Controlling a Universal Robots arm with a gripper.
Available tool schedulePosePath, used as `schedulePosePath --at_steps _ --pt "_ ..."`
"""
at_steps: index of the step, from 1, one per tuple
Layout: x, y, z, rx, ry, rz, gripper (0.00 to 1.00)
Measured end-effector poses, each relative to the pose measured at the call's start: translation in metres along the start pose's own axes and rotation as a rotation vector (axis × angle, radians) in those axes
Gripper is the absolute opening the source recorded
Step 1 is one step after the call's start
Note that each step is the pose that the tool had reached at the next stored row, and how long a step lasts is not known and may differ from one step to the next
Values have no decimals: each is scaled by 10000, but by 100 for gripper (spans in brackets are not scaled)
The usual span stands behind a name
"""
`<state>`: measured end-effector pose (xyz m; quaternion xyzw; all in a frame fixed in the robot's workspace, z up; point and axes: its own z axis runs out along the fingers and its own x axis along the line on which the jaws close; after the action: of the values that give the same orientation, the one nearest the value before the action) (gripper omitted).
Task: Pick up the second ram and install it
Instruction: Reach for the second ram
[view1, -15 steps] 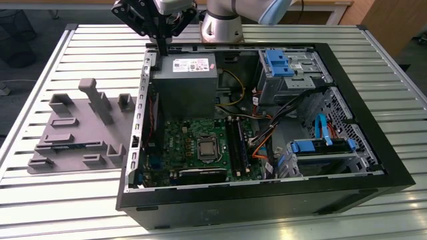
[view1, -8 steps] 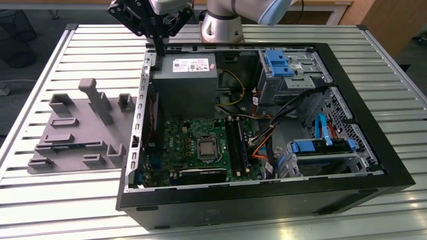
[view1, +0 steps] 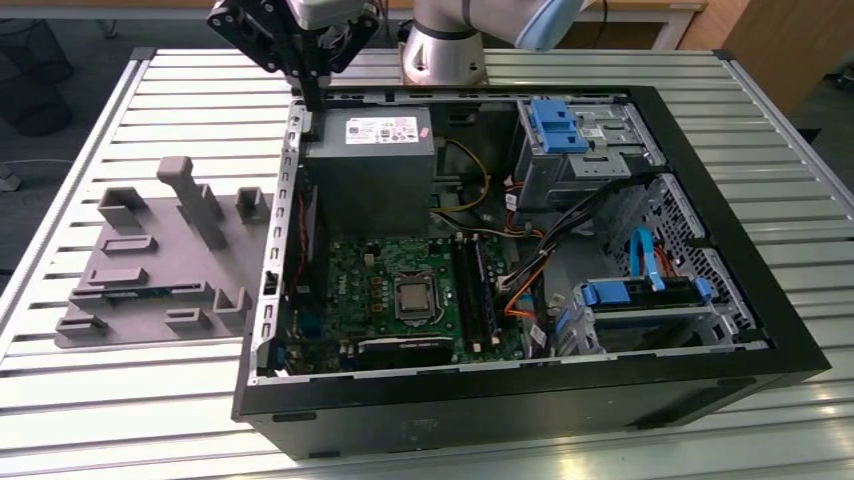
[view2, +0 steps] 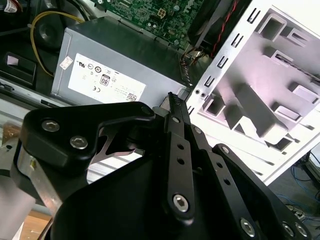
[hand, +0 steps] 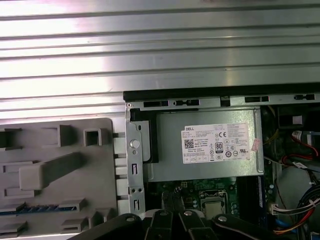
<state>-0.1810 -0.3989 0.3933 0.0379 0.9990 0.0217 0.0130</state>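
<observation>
**A:** Since you've got the exterior view up, where's the gripper?

**B:** Over the far corner of the open PC case on the exterior view's left, right by the power supply. Tips pressed together, nothing between them.

**A:** Second ram?

**B:** The second ram lies in a slot of the grey fixture tray. The tray sits on the slatted table, on the exterior view's left of the case, well apart from the gripper.

**A:** Second wrist view?

**B:** The fingers close to one thin tip above the case edge, between the power supply and the fixture tray.

**A:** First wrist view?

**B:** The second ram shows as a blue strip standing on edge in the fixture tray. Inside the case, the power supply sits just beside the motherboard.
</observation>
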Motion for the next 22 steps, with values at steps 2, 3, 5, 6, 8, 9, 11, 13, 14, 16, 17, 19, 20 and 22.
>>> schedulePosePath --at_steps 2,3,5,6,8,9,11,13,14,16,17,19,20,22 --pt "18 -2 0 0 0 1 11" --pt "26 -2 0 -1 -1 0 11" --pt "34 -3 0 -1 -1 0 11" --pt "42 -3 -1 0 -1 0 11" --pt "50 -4 -1 0 -1 0 11" --pt "54 -4 -1 -1 -1 1 11" --pt "62 -5 -1 -1 -1 0 11" --pt "69 -5 -1 -1 -1 0 11" --pt "73 -6 -2 -1 -1 1 11" --pt "81 -6 -2 -1 -1 0 11" --pt "84 -7 -2 -1 -1 0 11" --pt "92 -7 -2 -1 -1 0 11" --pt "96 -8 -2 -1 -1 0 11" --pt "104 -8 -2 -1 -1 0 11"
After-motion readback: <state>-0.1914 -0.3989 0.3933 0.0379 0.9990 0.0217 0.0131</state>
